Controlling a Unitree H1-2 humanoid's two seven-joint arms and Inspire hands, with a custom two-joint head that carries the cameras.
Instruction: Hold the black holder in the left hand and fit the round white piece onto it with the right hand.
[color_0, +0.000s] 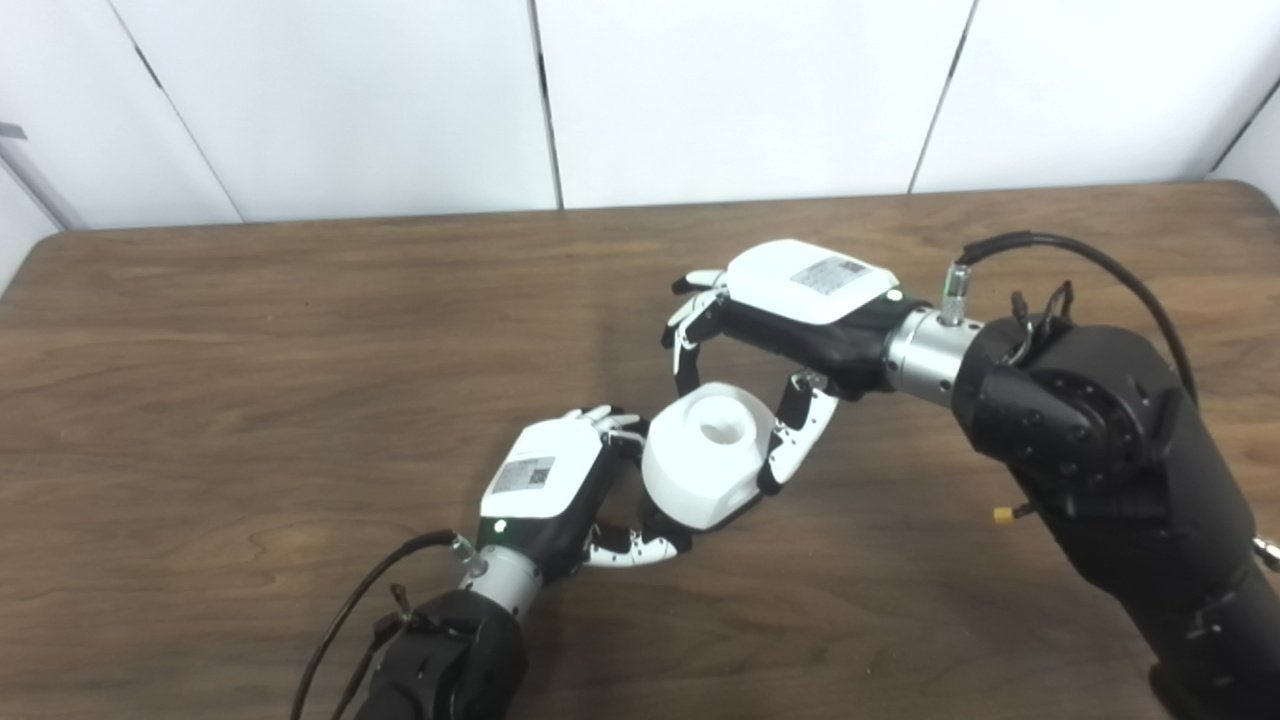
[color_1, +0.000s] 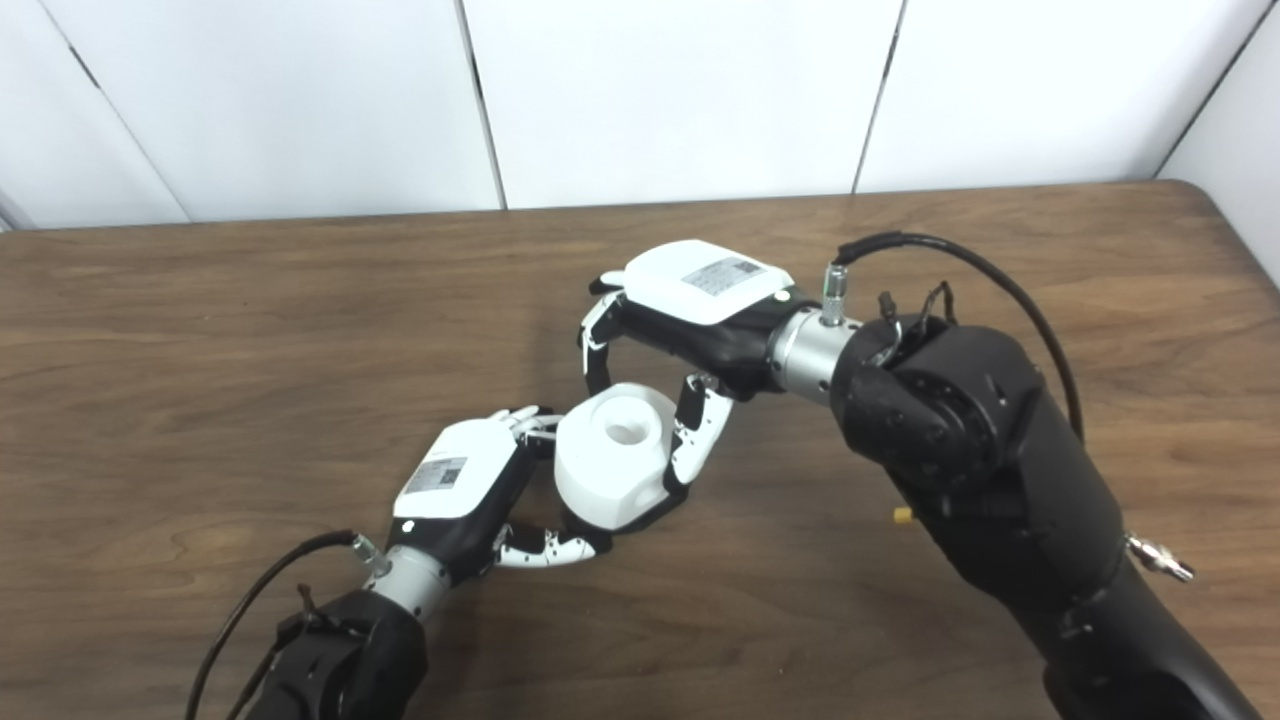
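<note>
In the left eye view, the round white piece (color_0: 708, 455) sits just above the table (color_0: 250, 350), between both hands. The left hand (color_0: 548, 480) curls around its near-left side; whether a black holder lies beneath is hidden. In the right eye view, the right hand (color_1: 690, 310) brackets the piece from behind, thumb touching its right wall, fingers hooked apart. It looks rigid, light and smooth; the side walls seem the surest hold.

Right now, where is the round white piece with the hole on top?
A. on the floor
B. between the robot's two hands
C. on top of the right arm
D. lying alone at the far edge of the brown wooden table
B: the round white piece sits between the left hand and the right hand, whose fingers reach around it.
</note>
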